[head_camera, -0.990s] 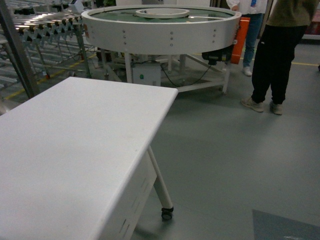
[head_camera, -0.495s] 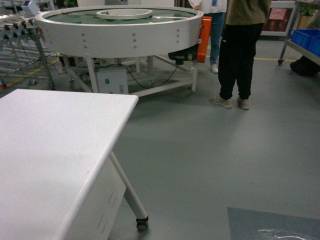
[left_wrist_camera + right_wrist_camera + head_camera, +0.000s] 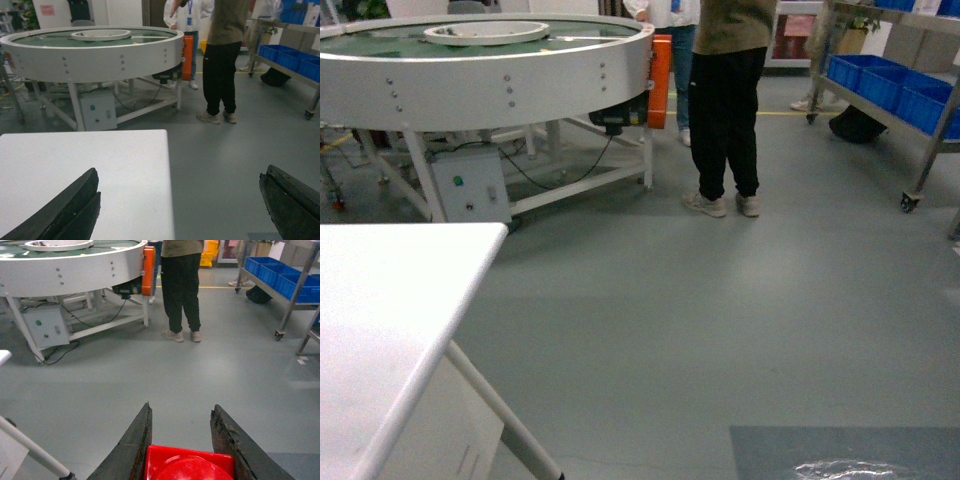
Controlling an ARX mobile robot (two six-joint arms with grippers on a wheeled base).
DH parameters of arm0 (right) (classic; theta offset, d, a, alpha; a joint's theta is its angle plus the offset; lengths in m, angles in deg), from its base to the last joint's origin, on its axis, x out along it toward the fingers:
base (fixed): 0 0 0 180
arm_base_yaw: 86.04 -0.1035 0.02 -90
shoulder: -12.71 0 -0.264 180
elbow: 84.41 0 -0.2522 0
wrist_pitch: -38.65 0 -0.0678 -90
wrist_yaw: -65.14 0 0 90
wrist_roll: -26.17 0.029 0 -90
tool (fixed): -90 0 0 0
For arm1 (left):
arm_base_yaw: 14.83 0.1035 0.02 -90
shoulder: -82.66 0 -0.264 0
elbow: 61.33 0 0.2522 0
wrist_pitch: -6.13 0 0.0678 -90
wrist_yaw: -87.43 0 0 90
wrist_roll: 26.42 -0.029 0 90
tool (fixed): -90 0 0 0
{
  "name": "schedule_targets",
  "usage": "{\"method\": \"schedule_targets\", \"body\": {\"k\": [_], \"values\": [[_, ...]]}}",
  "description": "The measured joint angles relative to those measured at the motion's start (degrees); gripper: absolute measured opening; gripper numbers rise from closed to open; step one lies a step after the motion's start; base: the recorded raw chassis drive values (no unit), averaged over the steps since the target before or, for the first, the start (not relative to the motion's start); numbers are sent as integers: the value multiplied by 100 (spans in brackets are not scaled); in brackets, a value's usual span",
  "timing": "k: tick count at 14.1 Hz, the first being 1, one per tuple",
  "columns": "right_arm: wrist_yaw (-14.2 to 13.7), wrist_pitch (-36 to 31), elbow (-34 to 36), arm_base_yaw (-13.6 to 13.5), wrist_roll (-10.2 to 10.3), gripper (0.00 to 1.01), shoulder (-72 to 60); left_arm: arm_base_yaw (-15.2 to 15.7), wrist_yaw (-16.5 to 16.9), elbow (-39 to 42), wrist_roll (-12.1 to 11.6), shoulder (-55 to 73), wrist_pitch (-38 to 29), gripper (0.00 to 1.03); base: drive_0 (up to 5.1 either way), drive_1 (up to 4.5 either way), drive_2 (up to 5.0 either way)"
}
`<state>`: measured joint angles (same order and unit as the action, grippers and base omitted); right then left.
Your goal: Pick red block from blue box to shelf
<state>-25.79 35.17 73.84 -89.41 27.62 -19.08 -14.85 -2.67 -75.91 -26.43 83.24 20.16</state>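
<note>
Head view: neither gripper is visible. A steel shelf (image 3: 920,90) carrying darker blue crates (image 3: 890,85) stands at 2 o'clock, well apart from the robot across open grey floor. A white table (image 3: 390,300) fills the 8 o'clock corner, a round conveyor table (image 3: 485,70) lies at 11 o'clock, and a person in black trousers (image 3: 725,100) stands at 12 o'clock. Apart from the crates on the shelf, no blue box is visible in any view.

Left wrist view: the left gripper (image 3: 180,205) has its fingers spread wide and holds nothing. It hangs above the right edge of the white table.

Right wrist view: the right gripper (image 3: 182,440) has its fingers set narrow, clamped on the red block (image 3: 190,465), which sits between them at 6 o'clock with one round stud showing. The block's long axis cannot be determined, since the frame edge cuts it off. The shelf lies at 1 to 2 o'clock from these fingers, well apart. Judgement: the right arm is the working arm, and the coming move requires closing on the shelf before any release.
</note>
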Motion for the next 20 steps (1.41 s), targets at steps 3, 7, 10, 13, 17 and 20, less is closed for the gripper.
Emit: {"method": "schedule_targets", "body": {"k": [3,7,10,13,17,20], "values": [[0,-9,0,0,0,29,2,0,7,0,0,0,4,98,-152,-152,-152],[-2,-13,0,0,0,29,9,0,7,0,0,0,-7,98,-156,61,-373],[-2,-7,0,0,0,29,2,0,9,0,0,0,-4,98,-162,272,-595],[0,-13,2,0,0,29,2,0,4,0,0,0,-2,98,-164,269,-598],[0,-15,2,0,0,29,2,0,7,0,0,0,9,98,-161,272,-594],[-2,-11,2,0,0,29,2,0,7,0,0,0,-2,98,-168,263,-599]]}}
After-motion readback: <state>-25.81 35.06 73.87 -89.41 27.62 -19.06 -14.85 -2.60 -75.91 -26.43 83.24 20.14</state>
